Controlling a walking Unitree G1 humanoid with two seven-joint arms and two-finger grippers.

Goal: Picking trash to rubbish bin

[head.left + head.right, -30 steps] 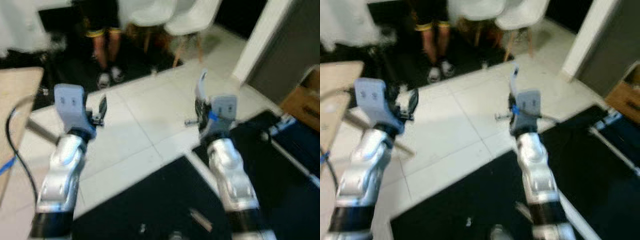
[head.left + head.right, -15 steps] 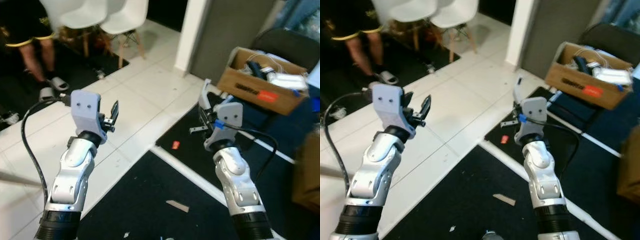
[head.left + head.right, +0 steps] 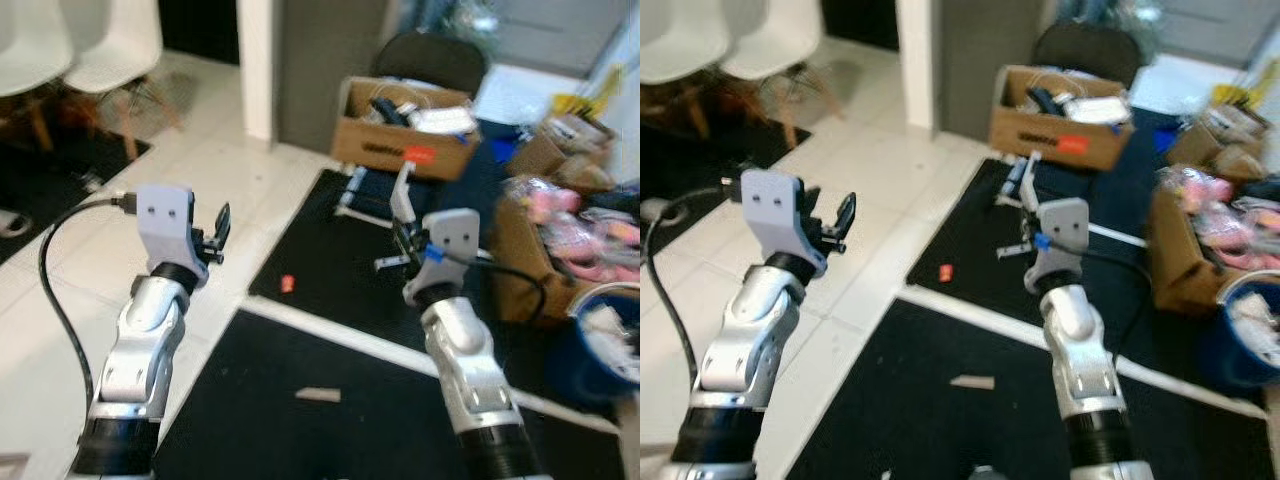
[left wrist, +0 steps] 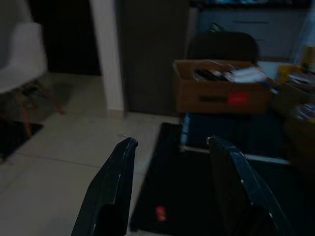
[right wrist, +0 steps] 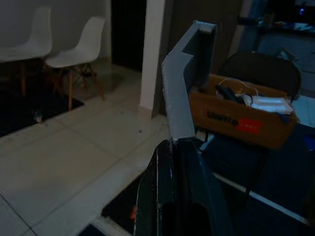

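Observation:
My right gripper (image 3: 399, 232) is held up at chest height, shut on a pale grey angular strip of trash (image 5: 189, 83) that sticks up above its fingers. Level with it, my left gripper (image 4: 172, 162) is open and holds nothing. A small red scrap (image 3: 287, 284) lies on the black mat near the white tiles, ahead of and below the left gripper. Closer to me, a beige strip (image 3: 318, 395) lies on a second black mat. A blue bin (image 3: 1240, 365) with white rubbish inside stands at the far right, beyond my right arm.
An open cardboard box (image 3: 405, 140) of cables stands ahead by a grey wall, with a black chair (image 3: 430, 62) behind it. Another box with pink items (image 3: 560, 200) is at the right. White chairs (image 3: 70, 50) stand at the far left on the tiled floor (image 3: 60, 300).
The camera has swung to the right: the person's legs left the picture, and the boxes and the blue bin came in. Both grippers keep the same pose and state.

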